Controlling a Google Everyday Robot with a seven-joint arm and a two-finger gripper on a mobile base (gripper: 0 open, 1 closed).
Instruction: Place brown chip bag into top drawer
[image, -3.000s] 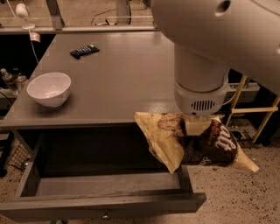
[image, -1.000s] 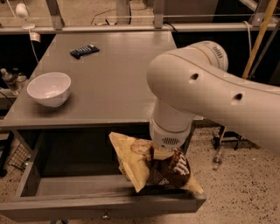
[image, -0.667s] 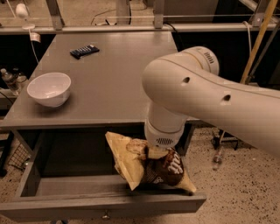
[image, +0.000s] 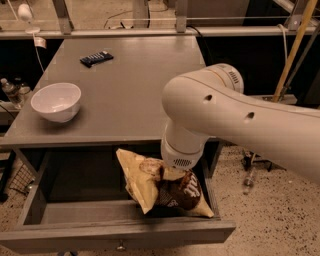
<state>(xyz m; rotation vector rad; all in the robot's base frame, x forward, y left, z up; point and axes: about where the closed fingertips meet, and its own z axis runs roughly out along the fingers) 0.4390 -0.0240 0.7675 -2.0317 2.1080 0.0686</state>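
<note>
The brown chip bag (image: 172, 190) is dark brown with pale tan ends and hangs tilted inside the open top drawer (image: 120, 235), at its right half. My gripper (image: 167, 172) comes down from the big white arm and is shut on the bag's upper middle. The bag's lower end is at or near the drawer floor by the front panel; I cannot tell whether it touches. The arm hides the drawer's far right corner.
A white bowl (image: 56, 101) sits on the grey table (image: 130, 90) at the left. A small dark bar-shaped object (image: 96, 58) lies at the back of the table. A yellow pole (image: 292, 52) and floor clutter stand to the right.
The arm has carried the bag from right of the drawer leftwards and down into the open drawer. The bowl and the table have not moved.
</note>
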